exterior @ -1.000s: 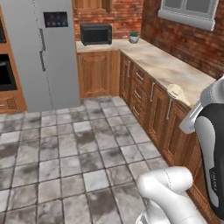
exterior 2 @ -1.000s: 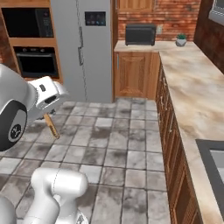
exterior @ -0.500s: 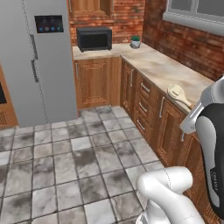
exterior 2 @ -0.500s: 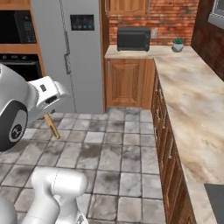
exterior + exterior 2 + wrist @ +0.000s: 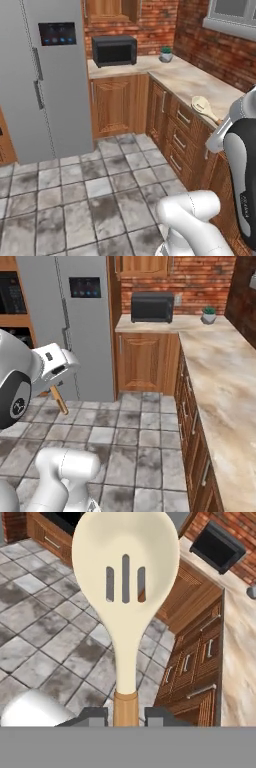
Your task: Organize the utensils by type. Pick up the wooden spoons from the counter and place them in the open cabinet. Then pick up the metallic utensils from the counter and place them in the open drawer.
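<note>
My gripper (image 5: 125,715) is shut on the brown handle of a wooden spoon (image 5: 125,567), just below its cream slotted bowl. The spoon hangs in the air over the tiled floor. In the left base view its bowl (image 5: 201,105) shows in front of the counter (image 5: 192,82), beside my arm. In the right base view the handle's end (image 5: 59,401) sticks out below the hand. The beige marble counter (image 5: 225,381) runs along the right wall to the corner. The metallic utensils, the open drawer and the open cabinet are out of view.
A grey fridge (image 5: 45,75) stands on the left. A black microwave (image 5: 114,50) and a small potted plant (image 5: 165,54) sit on the far counter. Wooden base cabinets with bar-handled drawers (image 5: 177,140) line the right side. The tiled floor (image 5: 90,190) lies open ahead.
The whole picture has shifted as the base moves: fridge, microwave and corner cabinets have come closer and slid across the views. The spoon stays in my grip, unchanged relative to the arm.
</note>
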You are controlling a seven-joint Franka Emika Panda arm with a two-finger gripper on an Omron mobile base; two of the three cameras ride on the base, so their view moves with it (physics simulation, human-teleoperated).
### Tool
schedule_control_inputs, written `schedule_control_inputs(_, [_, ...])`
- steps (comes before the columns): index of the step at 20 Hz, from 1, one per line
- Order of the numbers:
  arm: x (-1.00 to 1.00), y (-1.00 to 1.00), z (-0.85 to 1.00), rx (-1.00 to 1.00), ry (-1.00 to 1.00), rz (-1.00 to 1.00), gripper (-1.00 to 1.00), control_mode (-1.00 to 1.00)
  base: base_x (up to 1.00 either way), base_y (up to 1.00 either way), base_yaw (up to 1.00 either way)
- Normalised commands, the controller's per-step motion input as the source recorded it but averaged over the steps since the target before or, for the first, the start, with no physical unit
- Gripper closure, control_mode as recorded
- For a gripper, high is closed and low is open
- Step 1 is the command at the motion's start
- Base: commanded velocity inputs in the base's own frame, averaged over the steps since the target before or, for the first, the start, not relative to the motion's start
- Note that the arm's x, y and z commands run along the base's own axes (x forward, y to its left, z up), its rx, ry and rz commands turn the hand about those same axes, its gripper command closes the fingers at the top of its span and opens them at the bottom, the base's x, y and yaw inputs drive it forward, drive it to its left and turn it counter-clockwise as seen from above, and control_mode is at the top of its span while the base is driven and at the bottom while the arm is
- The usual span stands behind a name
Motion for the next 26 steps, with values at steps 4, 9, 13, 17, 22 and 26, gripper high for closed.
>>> schedule_control_inputs(4, [0.0,0.0,0.0,0.0,0.0,0.0,1.0,1.0,1.0,-0.02,-0.02])
schedule_control_inputs(9, [0.0,0.0,0.0,0.0,0.0,0.0,1.0,1.0,1.0,-0.01,-0.01])
schedule_control_inputs(13, [0.0,0.0,0.0,0.0,0.0,0.0,1.0,1.0,1.0,-0.2,0.0])
schedule_control_inputs(17, [0.0,0.0,0.0,0.0,0.0,0.0,1.0,1.0,1.0,-0.21,0.0])
schedule_control_inputs(22, [0.0,0.0,0.0,0.0,0.0,0.0,1.0,1.0,1.0,-0.26,0.0])
schedule_control_inputs(26, [0.0,0.0,0.0,0.0,0.0,0.0,1.0,1.0,0.93,-0.41,0.0])
